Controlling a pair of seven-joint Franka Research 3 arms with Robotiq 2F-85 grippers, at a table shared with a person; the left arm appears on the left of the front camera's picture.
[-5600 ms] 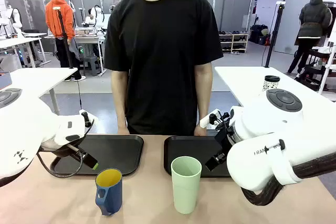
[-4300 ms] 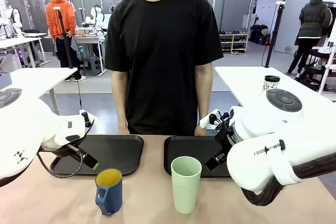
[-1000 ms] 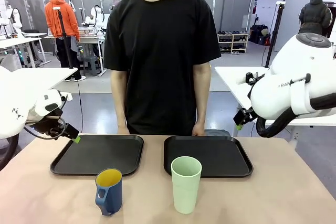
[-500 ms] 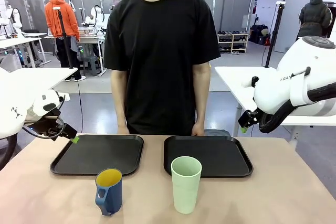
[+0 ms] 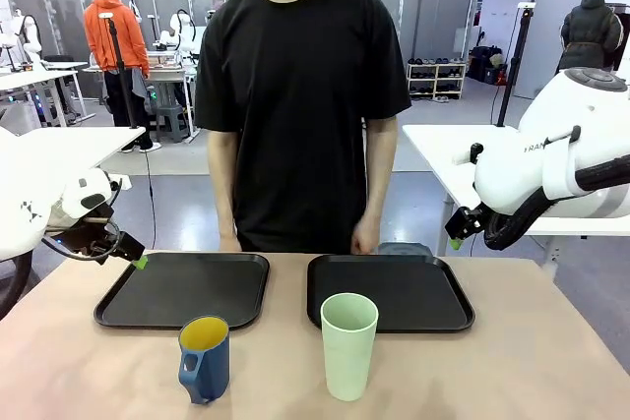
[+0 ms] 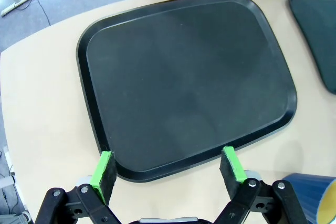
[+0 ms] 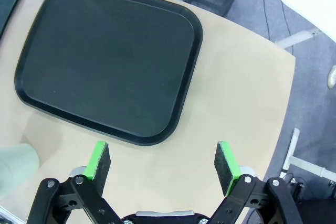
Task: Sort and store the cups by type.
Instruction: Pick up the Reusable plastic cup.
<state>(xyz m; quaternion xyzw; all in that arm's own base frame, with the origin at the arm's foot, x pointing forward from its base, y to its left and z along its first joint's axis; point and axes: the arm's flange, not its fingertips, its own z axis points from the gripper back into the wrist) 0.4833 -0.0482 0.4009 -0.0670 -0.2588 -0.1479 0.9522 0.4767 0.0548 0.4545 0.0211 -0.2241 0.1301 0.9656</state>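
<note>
tumbler (image 5: 348,346): matt plastic
mug (image 5: 205,359): smooth, slightly glossy
left tray (image 5: 187,287): matt plastic
right tray (image 5: 418,287): matt plastic
surface (image 5: 551,361): smooth, matt

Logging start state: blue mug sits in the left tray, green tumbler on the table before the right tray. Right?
No. The blue mug stands on the table, in front of the left tray, not in it; the front view shows this. Rest holds.

Trays: left tray (image 5: 187,287) and right tray (image 5: 394,292) are lying side by side on the table (image 5: 512,371).
Mug: mug (image 5: 205,358) is standing before the left tray's near edge.
Tumbler: tumbler (image 5: 348,344) is standing right of the mug, before the right tray.
Person: person (image 5: 300,95) is standing behind the table, facing both trays.
Grippers: left gripper (image 5: 136,259) is hanging beside the left tray's outer side; right gripper (image 5: 455,239) is hanging beyond the right tray's far right corner.
</note>
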